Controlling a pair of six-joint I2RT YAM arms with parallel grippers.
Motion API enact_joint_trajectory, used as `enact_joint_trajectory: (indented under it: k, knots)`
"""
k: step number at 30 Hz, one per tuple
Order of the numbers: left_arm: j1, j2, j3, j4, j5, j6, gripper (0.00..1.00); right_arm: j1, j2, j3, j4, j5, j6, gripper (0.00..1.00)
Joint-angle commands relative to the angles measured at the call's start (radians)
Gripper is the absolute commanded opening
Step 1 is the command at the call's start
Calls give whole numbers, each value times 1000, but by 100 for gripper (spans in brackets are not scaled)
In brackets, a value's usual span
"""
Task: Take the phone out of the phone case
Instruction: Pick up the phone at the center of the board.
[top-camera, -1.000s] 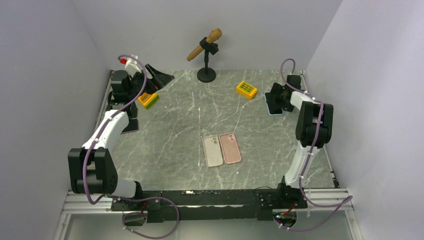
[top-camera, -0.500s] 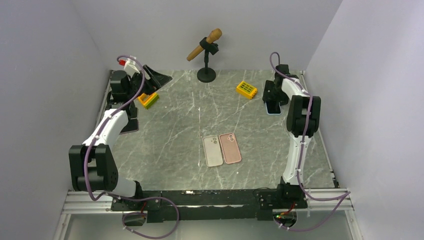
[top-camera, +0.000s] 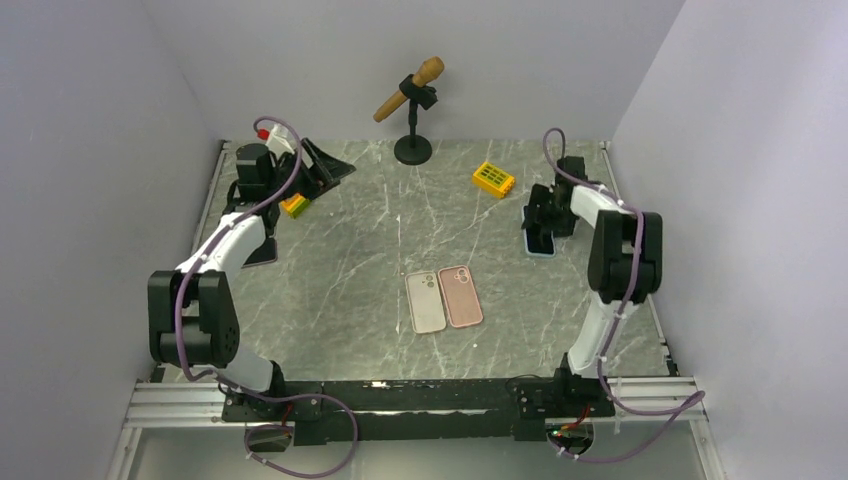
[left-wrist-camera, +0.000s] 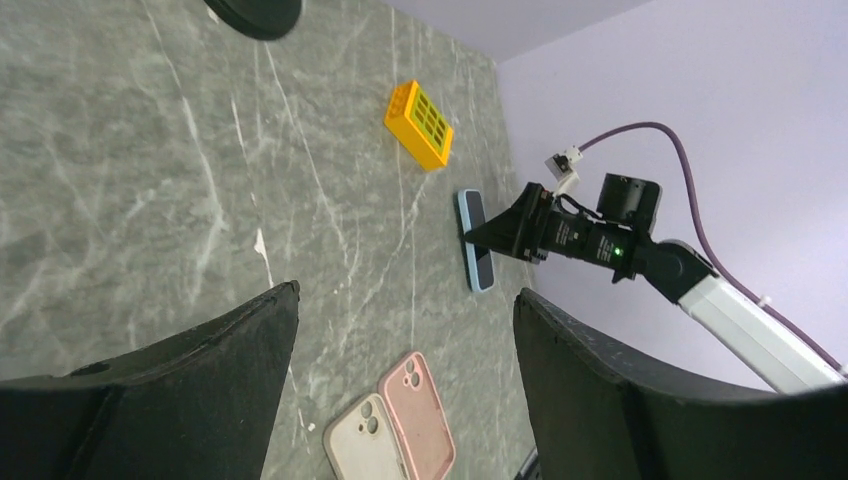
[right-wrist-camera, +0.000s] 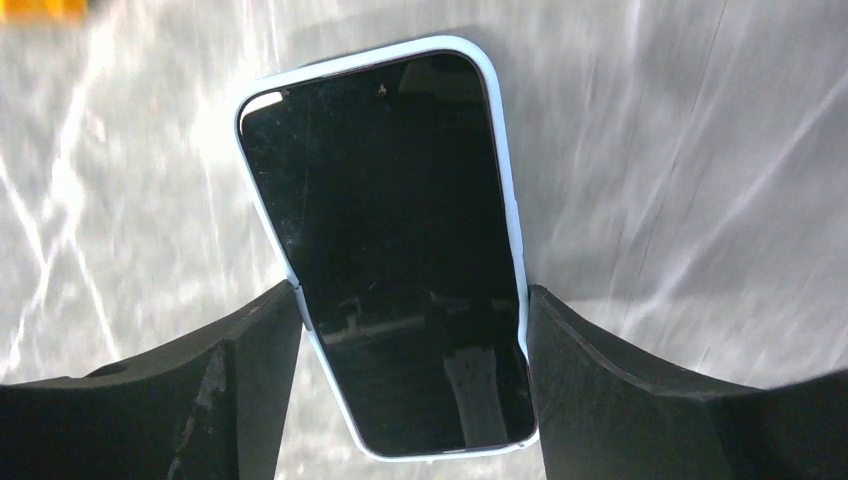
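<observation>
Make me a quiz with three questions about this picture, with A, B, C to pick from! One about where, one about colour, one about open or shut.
1. Where is the phone?
A between the right gripper's fingers
B on the wall
C in the air

2. What colour is its case?
A red
B light blue
C black

3. How is the left gripper?
A shut
B open and empty
C holding a case

Answers: 1 A, the right wrist view shows a finger on each side of it; 2 B, a pale blue rim frames the dark screen; 3 B, its fingers stand wide with nothing between.

Lab test cell, blank walls (top-camera: 500, 50), marble table (top-camera: 350, 260)
</observation>
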Motion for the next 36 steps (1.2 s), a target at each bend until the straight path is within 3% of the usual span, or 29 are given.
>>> enact_joint_trajectory:
  k: [1,7,11,13,23,25,30,32,36]
  knots:
    - [-54,12,65,-8,41,22,82,-2,-252,-262,222,-119,132,0]
    - [-174,66,136,-101,55,99,82,-33,-613,-680,579,-291,392,0]
    - [-292,93,189,-183,42,190,81,-13,-789,-920,902,-380,744,0]
    - [-353,100,222,-246,25,249,77,22,-841,-974,984,-358,896,0]
    - [-548,131,303,-389,-64,418,46,256,-955,-916,943,-120,1115,0]
    - [-574,132,304,-395,-82,437,49,286,-954,-904,938,-90,1132,0]
    - [-633,152,309,-406,-109,468,70,366,-911,-871,973,-63,1170,0]
    - [-649,162,314,-420,-126,482,71,396,-896,-860,989,-51,1188,0]
    - [-663,183,329,-453,-162,496,60,452,-867,-842,1036,-45,1224,0]
